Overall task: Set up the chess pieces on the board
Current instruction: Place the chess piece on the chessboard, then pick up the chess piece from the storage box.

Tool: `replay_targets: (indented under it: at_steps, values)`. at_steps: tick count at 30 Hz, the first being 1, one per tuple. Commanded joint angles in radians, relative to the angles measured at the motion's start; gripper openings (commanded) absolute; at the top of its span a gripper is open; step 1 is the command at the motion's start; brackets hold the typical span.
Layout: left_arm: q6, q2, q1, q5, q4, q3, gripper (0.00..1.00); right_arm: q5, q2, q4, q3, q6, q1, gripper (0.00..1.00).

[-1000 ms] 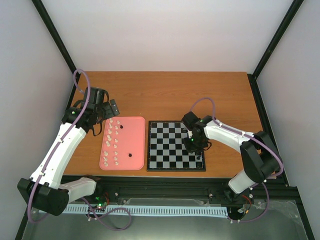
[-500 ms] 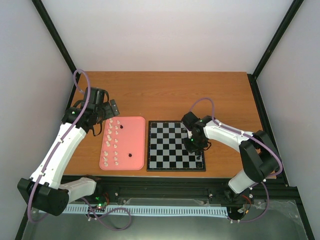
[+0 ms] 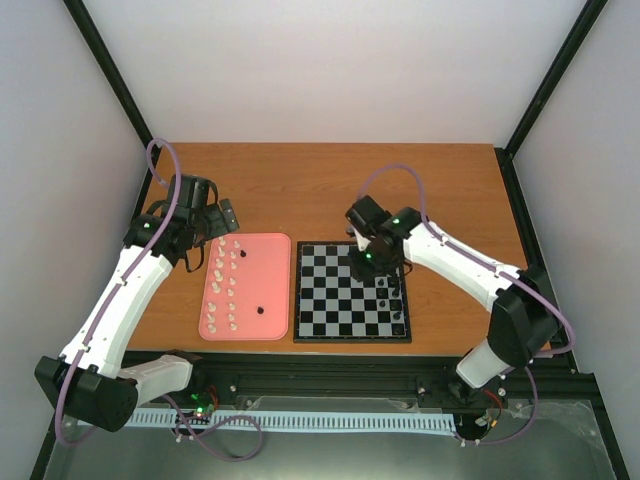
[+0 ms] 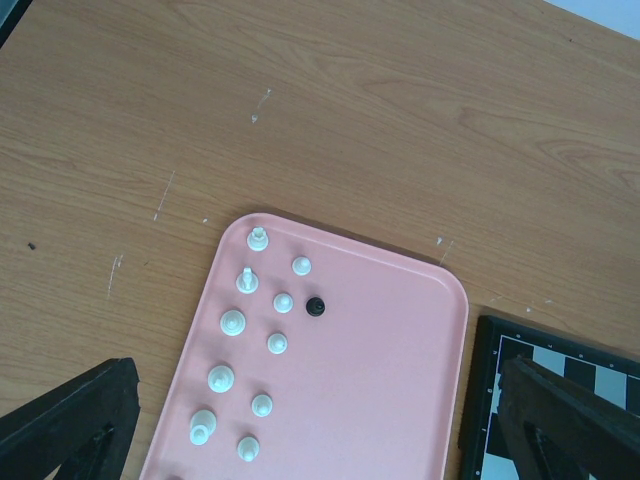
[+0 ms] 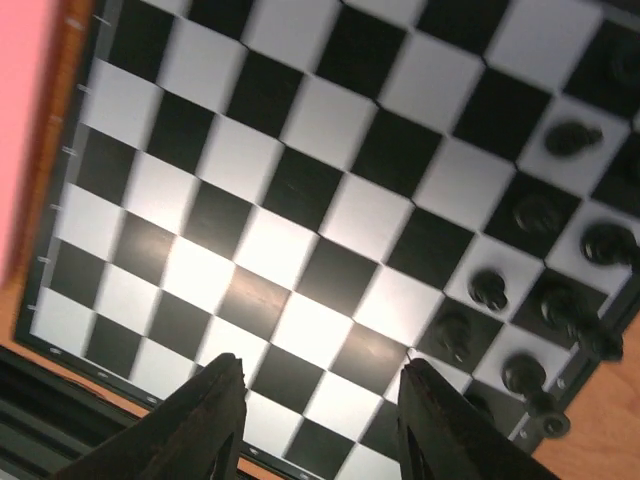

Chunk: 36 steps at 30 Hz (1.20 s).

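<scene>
The board [image 3: 330,300] lies right of centre, with several black chess pieces [image 3: 399,312] along its right side. My right gripper [image 3: 364,258] hovers over the board. In the right wrist view it [image 5: 322,390] stands open with only bare squares [image 5: 300,190] between the fingers, and the black pieces [image 5: 545,215] lie off to the right. My left gripper [image 3: 215,222] hangs wide open over the far end of the pink tray [image 3: 270,285]. The tray holds several white pieces [image 4: 232,322] and a black piece [image 4: 316,306].
A second black piece [image 3: 261,309] sits near the tray's middle. The board's corner [image 4: 560,400] shows right of the tray [image 4: 390,380]. Bare wooden table [image 3: 330,190] stretches behind both. Black frame posts stand at the table's corners.
My right gripper has opened and swung from the board's near-right area toward its far edge, uncovering black pieces there. The left arm has not moved.
</scene>
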Motion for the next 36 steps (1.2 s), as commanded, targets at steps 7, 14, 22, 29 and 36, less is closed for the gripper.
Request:
replay_targets:
  at_steps: [7,14,22,29,36]
  values:
    - [-0.006,-0.018,0.004,-0.023,0.000,0.057,1.00,-0.017,0.319,-0.027,0.380,-0.079,0.216,0.52]
    - [0.008,-0.023,0.005,-0.043,-0.028,0.110,1.00,-0.122,0.580,-0.038,0.713,-0.147,0.347,0.52]
    - [0.008,-0.044,0.004,-0.040,-0.041,0.090,1.00,-0.186,0.739,-0.089,0.861,-0.200,0.422,0.49]
    - [0.006,-0.061,0.004,-0.037,-0.042,0.067,1.00,-0.191,0.794,-0.103,0.852,-0.214,0.438,0.47]
    - [0.010,-0.068,0.004,-0.043,-0.042,0.063,1.00,-0.197,0.840,-0.113,0.887,-0.217,0.440,0.43]
